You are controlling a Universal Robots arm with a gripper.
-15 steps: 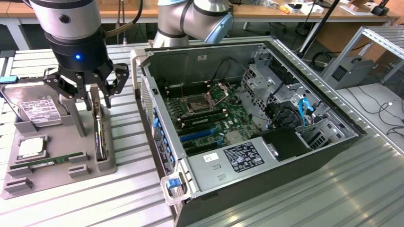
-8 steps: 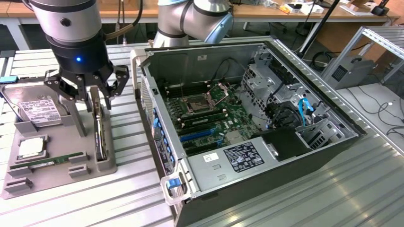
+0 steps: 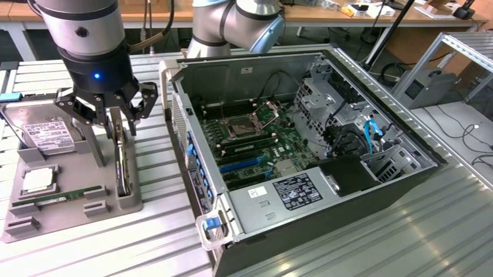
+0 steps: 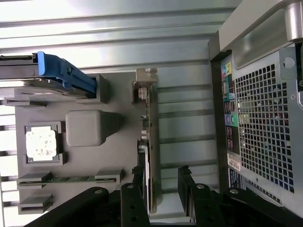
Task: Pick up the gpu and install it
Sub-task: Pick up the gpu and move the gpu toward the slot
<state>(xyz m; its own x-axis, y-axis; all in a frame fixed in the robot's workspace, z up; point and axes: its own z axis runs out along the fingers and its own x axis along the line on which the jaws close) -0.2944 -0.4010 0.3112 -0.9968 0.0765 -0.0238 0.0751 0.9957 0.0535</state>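
The computer case (image 3: 231,72) lies open, with no card seen in its slots. Beside the case sits the gray tray (image 3: 62,216). The gpu (image 3: 122,164) stands on edge in it, not yet lifted. The gripper (image 4: 162,172) hangs over the gpu with its fingers spread to either side, unclamped. Lifting and fitting both remain.

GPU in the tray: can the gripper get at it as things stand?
Likely yes. The gripper hangs right over the gpu, with its open fingers on either side of the upper edge and nothing else between them.
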